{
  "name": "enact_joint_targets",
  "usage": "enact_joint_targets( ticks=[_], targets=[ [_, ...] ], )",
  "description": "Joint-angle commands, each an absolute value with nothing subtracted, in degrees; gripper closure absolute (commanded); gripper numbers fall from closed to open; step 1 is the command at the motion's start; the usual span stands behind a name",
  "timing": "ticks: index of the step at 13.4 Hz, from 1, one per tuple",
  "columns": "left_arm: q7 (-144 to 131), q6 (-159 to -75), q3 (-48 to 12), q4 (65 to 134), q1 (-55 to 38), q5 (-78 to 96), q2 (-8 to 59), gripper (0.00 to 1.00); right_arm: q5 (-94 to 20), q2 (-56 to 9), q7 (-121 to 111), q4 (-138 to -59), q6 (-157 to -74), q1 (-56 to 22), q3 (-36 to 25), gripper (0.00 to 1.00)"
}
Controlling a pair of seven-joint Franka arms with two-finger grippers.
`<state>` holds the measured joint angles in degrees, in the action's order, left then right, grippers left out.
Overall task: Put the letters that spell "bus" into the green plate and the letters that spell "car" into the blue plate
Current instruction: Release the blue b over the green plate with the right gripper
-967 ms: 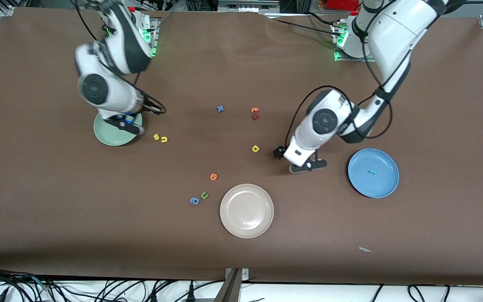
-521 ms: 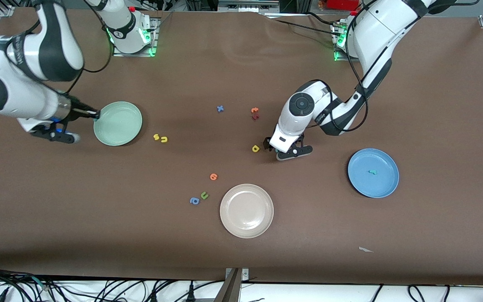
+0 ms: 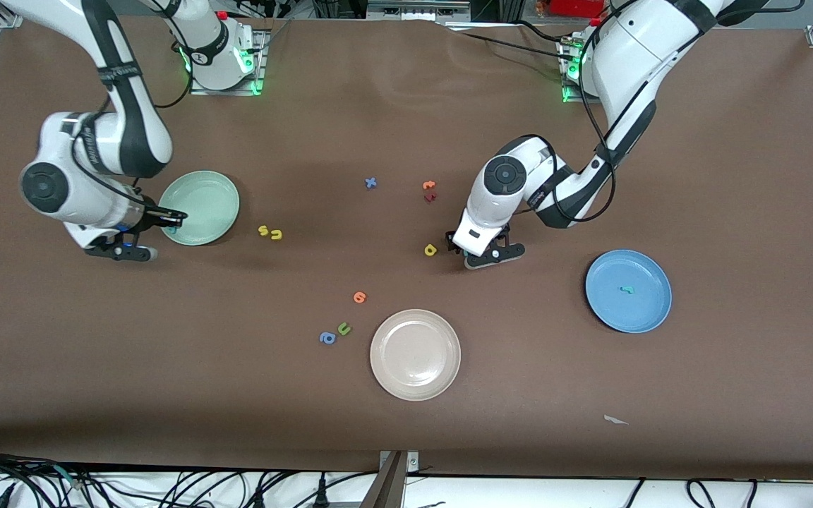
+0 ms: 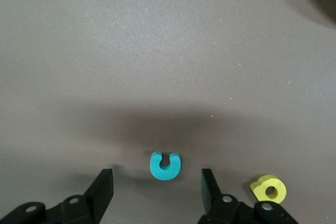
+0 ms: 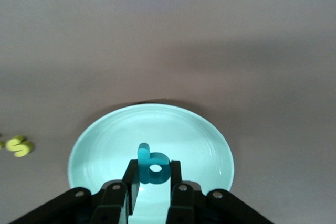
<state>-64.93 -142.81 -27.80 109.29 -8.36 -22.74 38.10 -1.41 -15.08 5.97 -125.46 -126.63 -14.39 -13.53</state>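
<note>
Brown counter (image 3: 406, 437). Left gripper (image 4: 155, 190) open astride teal c (image 4: 165, 165) — light, soft; pinch outer sides. Right gripper (image 5: 151, 182) fingers clamp teal b (image 5: 151, 170) over green plate (image 3: 216, 201).

Right pincer (image 3: 172, 224) back over green plate (image 3: 209, 194) rim with teal b (image 5: 152, 168); left pincer (image 4: 157, 184) apparently narrowing around teal c (image 4: 165, 165)

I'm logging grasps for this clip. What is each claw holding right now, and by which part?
Right claw, over the green plate: teal b, pinched at its lower sides. Left claw: nothing; open around the teal c.
</note>
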Motion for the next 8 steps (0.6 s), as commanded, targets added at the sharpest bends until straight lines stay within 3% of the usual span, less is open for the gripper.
enact_joint_targets(
  ticks=[1,3,4,5,8],
  targets=[
    [-69.33,-143.44,-26.89,108.19,-9.67,-28.28,39.72,0.27,-1.23,-15.20,5.01,-128.05,-128.41,-14.41,-13.45,0.90],
    [-72.15,-143.53,-26.98,108.19,-9.67,-31.80,40.17,0.28,-1.23,-15.21,5.01,-128.84,-128.32,-14.41,-13.45,0.83],
    [-72.51,-143.53,-26.98,108.19,-9.58,-31.99,40.17,0.30,-1.23,-15.29,5.01,-128.85,-128.32,-14.41,-13.45,0.55],
    [-72.60,-143.44,-26.98,108.19,-9.58,-31.99,40.17,0.35,-1.40,-15.38,5.18,-128.76,-128.32,-14.41,-13.53,0.01],
    [-72.77,-143.44,-27.07,108.19,-9.67,-31.90,40.17,0.46,-1.41,-13.46,5.97,-128.15,-126.13,-14.50,-13.19,0.01]
  ],
)
